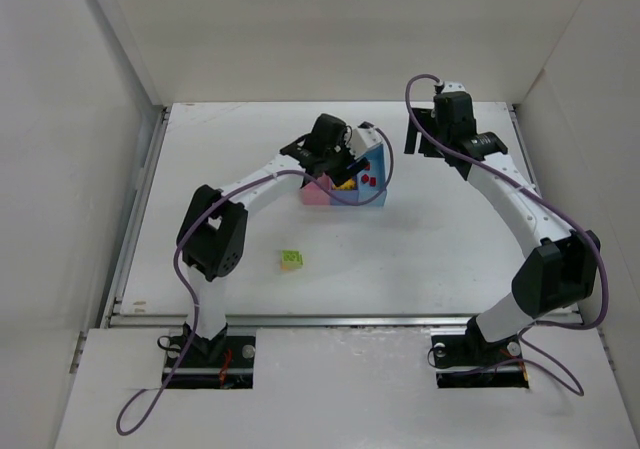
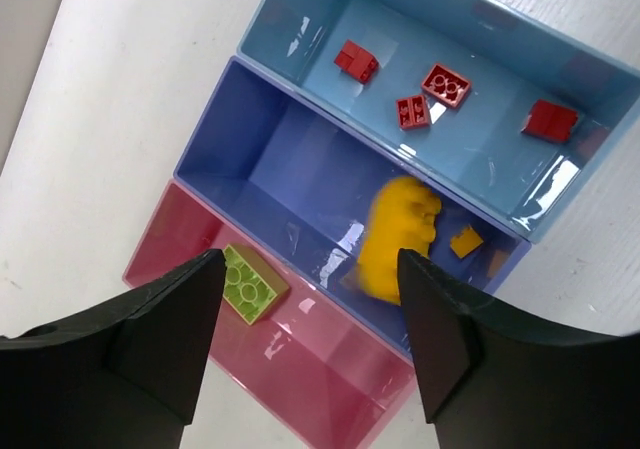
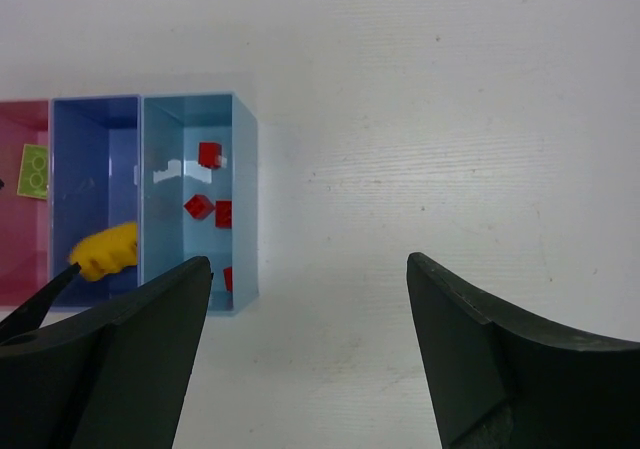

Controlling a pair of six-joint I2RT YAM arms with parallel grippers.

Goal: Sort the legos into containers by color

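The pink bin (image 2: 330,389), medium blue bin (image 2: 250,159) and light blue bin (image 2: 480,29) stand joined in a row (image 1: 345,191). My left gripper (image 2: 310,269) hangs open and empty right above them (image 1: 343,169). A blurred yellow-orange clump (image 2: 400,237) is in the medium blue bin beside a small orange brick (image 2: 465,241). A lime brick (image 2: 248,284) lies in the pink bin. Several red bricks (image 2: 446,84) lie in the light blue bin. Another lime brick (image 1: 292,259) lies on the table. My right gripper (image 3: 308,264) is open and empty over bare table right of the bins (image 1: 432,141).
White walls enclose the table on the left, back and right. A metal rail (image 1: 340,319) runs along the near edge by the arm bases. The right wrist view shows the bins at its left edge (image 3: 190,119).
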